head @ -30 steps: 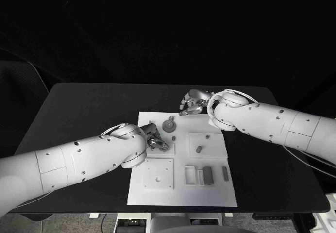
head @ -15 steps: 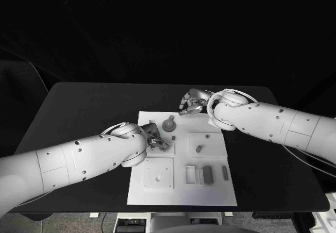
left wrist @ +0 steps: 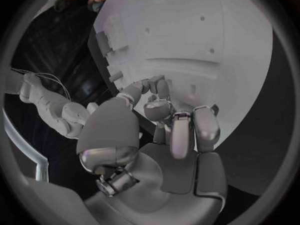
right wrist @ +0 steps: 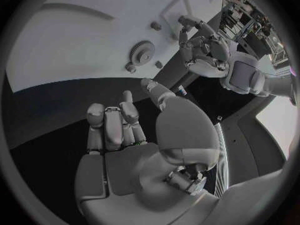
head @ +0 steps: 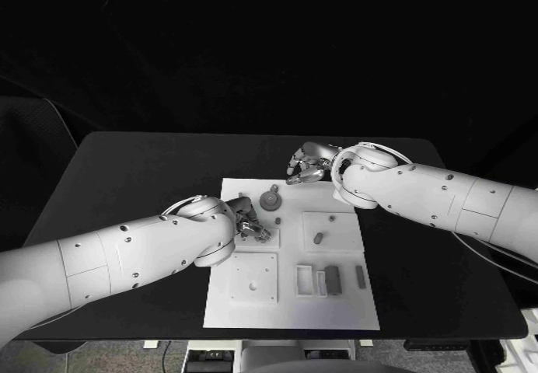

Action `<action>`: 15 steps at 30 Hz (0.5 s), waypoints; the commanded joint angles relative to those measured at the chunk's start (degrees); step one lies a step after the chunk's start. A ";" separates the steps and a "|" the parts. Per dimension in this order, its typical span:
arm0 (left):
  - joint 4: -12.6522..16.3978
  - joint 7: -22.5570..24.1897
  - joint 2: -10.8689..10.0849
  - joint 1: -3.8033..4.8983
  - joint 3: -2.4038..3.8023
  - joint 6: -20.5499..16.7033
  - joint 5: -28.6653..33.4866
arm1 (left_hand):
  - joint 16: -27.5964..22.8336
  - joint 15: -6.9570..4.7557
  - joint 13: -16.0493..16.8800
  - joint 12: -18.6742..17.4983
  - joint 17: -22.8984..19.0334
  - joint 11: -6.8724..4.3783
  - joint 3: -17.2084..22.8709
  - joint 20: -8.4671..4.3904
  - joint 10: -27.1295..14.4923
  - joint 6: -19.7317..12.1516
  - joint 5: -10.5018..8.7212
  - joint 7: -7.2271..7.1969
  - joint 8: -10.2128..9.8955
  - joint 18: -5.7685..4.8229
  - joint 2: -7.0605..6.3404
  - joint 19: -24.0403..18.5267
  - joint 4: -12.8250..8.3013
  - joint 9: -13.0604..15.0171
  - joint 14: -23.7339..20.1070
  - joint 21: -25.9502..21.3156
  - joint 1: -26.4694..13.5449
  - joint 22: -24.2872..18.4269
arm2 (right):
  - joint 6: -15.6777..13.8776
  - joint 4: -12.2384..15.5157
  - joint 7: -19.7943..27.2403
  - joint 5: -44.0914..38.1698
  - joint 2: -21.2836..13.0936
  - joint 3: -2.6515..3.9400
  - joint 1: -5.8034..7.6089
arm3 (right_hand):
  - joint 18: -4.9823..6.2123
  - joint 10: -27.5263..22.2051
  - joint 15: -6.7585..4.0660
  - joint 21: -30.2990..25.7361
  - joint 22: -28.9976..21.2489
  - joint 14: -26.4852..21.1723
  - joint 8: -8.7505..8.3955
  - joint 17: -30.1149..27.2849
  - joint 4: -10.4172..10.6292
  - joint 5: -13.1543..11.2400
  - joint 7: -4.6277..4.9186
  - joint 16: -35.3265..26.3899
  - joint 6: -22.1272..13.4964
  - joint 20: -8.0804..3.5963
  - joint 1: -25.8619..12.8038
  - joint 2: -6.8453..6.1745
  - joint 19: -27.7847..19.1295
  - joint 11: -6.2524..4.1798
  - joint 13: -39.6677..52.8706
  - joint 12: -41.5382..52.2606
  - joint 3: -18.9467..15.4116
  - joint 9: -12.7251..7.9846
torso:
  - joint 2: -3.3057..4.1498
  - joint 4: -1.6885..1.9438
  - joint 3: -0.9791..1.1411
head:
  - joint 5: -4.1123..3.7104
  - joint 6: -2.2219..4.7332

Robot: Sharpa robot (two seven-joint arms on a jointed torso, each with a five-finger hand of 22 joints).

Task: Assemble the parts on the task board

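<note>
The white task board point(head: 291, 311) lies mid-table. My left hand point(head: 251, 221) rests on its left middle, over a raised square plate, with fingers point(left wrist: 180, 132) curled and thumb tip close to them; whether a part sits between them is hidden. My right hand point(head: 306, 165) hovers at the board's far edge with fingers point(right wrist: 112, 125) loosely bent and nothing in them. A grey gear point(head: 270, 201) lies between the two hands, with a small peg point(head: 274, 189) just beyond it. The right wrist view shows the gear point(right wrist: 142, 51) and the left hand point(right wrist: 203, 50) on the board point(right wrist: 81, 35).
A short peg point(head: 319, 238) stands on a square plate right of my left hand. Nearer the front lie another square plate point(head: 253, 277), a white frame point(head: 305, 280), a dark bar point(head: 333, 280) and a slim bar point(head: 361, 277). Black table point(head: 134, 171) surrounds the board.
My left arm has not moved and its hand stays at the same spot. The right hand has not moved.
</note>
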 commanded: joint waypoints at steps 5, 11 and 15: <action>-0.25 -0.37 0.16 -0.43 -0.35 0.82 -0.13 | -0.10 -0.15 -0.01 0.13 0.03 -0.56 3.59 -0.05 2.53 7.91 0.80 0.55 -0.15 3.63 3.99 -0.40 -2.67 -0.29 5.16 7.10 5.02 0.10 | 0.58 0.04 0.27 -0.17 0.09 0.01 -0.02 | 1.18 0.23 -0.28 0.32 -0.09 0.00 0.09 0.01 0.17 0.22 0.82 0.24 0.49 0.01 -0.63 0.15 -0.19 -0.07 -0.09 0.21 0.11 -0.05 | 0.00 -0.01 0.00 | 0.06 0.04; -0.43 -0.57 -0.07 -0.43 -0.34 -0.37 -0.13 | 0.01 -0.14 0.01 0.24 0.08 -0.60 4.08 -0.03 2.70 8.61 1.27 0.38 0.20 3.63 4.00 -0.35 -2.69 -0.12 5.27 7.19 5.49 0.16 | 0.57 0.01 0.26 -0.17 0.09 0.01 -0.02 | 1.18 0.24 -0.28 0.33 -0.09 -0.05 0.09 -0.04 0.19 0.22 0.82 0.22 0.49 0.01 -0.66 0.15 -0.19 -0.07 -0.10 0.22 0.11 -0.06 | -0.02 -0.01 0.02 | 0.19 0.17; -0.73 -0.68 -0.25 -0.43 -0.33 -0.54 0.33 | 0.09 -0.14 0.03 0.33 0.11 -0.62 4.26 0.00 2.84 9.04 1.72 0.27 0.44 3.63 3.92 -0.30 -2.65 -0.01 5.35 7.25 5.60 0.20 | 0.57 0.00 0.26 -0.17 0.08 0.01 -0.02 | 1.18 0.24 -0.28 0.33 -0.09 -0.02 0.09 -0.02 0.20 0.22 0.82 0.23 0.49 0.01 -0.67 0.15 -0.19 -0.07 -0.10 0.22 0.11 -0.06 | 0.00 -0.02 0.03 | 0.10 0.20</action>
